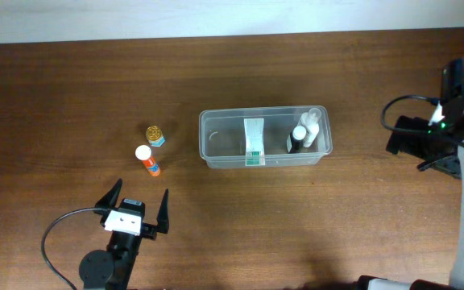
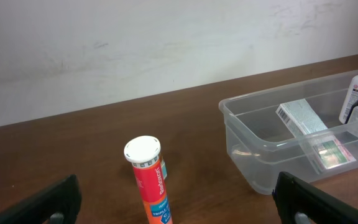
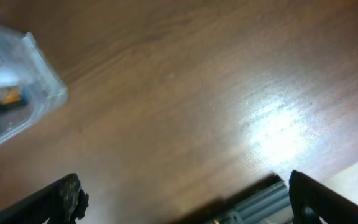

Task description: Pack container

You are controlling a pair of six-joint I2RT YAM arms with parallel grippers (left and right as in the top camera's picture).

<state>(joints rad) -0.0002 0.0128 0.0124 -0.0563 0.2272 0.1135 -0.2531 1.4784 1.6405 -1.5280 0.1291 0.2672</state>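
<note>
Container (image 1: 224, 138) looks light, flexy, slick, so I'd pinch its rim; left gripper (image 1: 142, 188) and right gripper (image 3: 182, 190) both spread wide.

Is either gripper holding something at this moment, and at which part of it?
Nothing is held. The left gripper and the right gripper are both open and empty.
</note>
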